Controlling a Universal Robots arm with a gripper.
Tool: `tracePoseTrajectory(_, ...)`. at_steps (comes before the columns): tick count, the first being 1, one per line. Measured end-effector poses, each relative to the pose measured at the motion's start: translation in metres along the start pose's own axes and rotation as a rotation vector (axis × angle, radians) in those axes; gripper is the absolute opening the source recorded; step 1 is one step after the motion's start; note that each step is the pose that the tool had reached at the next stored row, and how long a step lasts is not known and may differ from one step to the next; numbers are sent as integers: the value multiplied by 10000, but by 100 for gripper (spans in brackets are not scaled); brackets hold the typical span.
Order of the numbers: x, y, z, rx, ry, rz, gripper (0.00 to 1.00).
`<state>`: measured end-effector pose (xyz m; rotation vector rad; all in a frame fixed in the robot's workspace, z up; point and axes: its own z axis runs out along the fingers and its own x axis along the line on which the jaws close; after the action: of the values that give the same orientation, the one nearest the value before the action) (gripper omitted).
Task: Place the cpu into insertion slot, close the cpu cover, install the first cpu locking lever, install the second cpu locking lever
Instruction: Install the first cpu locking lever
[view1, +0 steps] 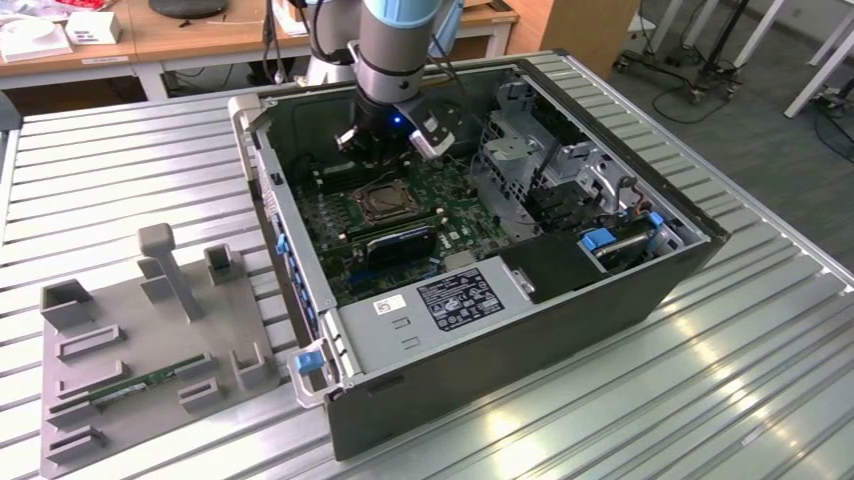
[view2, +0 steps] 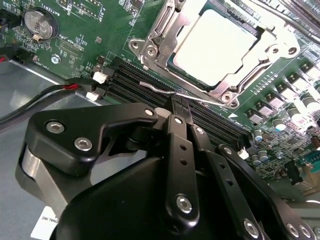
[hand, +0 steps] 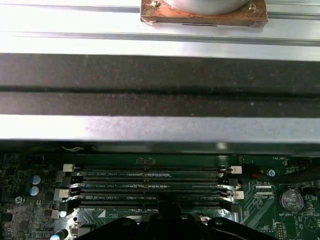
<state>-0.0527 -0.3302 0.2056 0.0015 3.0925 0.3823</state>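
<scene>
So, gripper (view2: 179, 100): fingers pressed together, tips down at a thin wire lever (view2: 155, 87); can't tell if they touch it.
arm: reaching into the open case (view1: 534, 330), over the far part of the board (view2: 100, 25).
cpu (view2: 215, 47): seated flat in the slot (view1: 380, 204), pale face up.
cover (view2: 159, 35): lying down around the cpu, whose face shows through the cut-out.
lever: runs between the slot and the RAM slots (hand: 150, 182).
fixture (view1: 120, 350): grey, on the table (view1: 747, 380) at the exterior view's left, apart from the case.
</scene>
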Motion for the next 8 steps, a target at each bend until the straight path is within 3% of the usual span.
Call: tracePoseTrajectory(8,0,-13,46,0,0,0,11)
